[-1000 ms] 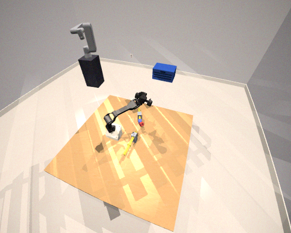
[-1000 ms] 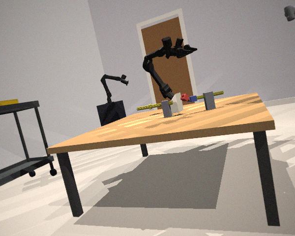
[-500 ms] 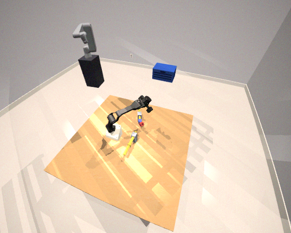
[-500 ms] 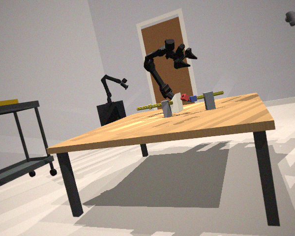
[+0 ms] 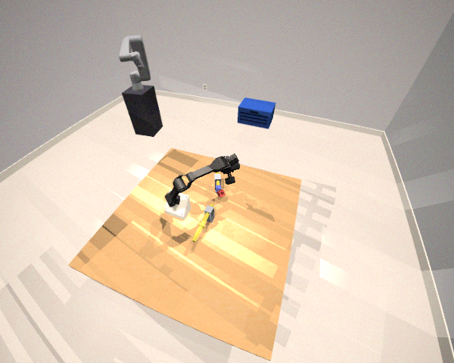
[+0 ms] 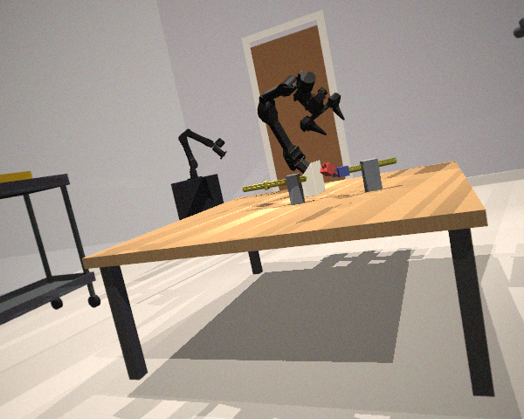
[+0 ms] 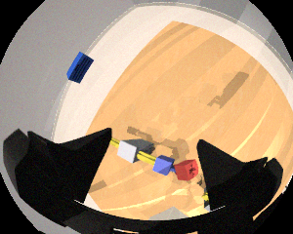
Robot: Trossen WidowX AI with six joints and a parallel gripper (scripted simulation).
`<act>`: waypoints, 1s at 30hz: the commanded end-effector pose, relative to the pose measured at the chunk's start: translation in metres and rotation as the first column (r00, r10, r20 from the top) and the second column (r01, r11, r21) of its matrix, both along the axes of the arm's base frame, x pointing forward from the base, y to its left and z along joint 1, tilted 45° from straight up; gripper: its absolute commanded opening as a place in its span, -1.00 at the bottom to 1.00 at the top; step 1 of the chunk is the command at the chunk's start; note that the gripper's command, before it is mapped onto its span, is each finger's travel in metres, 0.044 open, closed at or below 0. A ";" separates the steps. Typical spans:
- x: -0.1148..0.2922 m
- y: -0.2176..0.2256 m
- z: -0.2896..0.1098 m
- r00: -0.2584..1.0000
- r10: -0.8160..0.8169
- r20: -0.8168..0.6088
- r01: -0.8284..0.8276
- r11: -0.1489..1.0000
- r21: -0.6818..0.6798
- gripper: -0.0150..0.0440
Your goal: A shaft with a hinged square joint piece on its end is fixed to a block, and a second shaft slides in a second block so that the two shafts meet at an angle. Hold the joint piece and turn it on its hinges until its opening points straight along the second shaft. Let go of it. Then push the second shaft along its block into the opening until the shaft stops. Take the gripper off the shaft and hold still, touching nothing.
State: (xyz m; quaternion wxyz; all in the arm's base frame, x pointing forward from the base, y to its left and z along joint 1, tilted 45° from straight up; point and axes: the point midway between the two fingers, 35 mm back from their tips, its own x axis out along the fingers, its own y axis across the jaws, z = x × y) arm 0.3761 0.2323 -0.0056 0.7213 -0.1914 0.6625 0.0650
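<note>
The red square joint piece [image 5: 221,193] [image 6: 327,169] [image 7: 187,170] hangs on a blue part [image 5: 218,187] [image 6: 342,171] [image 7: 163,165] at the end of the first yellow shaft [image 6: 387,161] [image 7: 146,156]. That shaft is held in a grey block [image 5: 217,177] [image 6: 371,175] [image 7: 127,150]. The second yellow shaft [image 5: 197,233] [image 6: 253,187] passes through another grey block [image 5: 209,213] [image 6: 294,189]; its near end is apart from the red piece. Whether the opening lines up with it, I cannot tell. My gripper [image 6: 334,126] [image 7: 155,136] is open and empty, high above the joint piece, fingers pointing down at a slant.
The arm's white base [image 5: 177,206] [image 6: 315,178] stands on the wooden table [image 5: 227,320] [image 6: 271,238] beside the two blocks. A blue cabinet [image 5: 256,113] [image 7: 80,67] and a black pedestal [image 5: 143,111] with a grey arm stand away from the table. A dark cart [image 6: 27,187] is at the left.
</note>
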 end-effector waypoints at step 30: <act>0.000 -0.111 0.023 0.931 -0.342 0.126 0.351 0.753 -0.556 1.00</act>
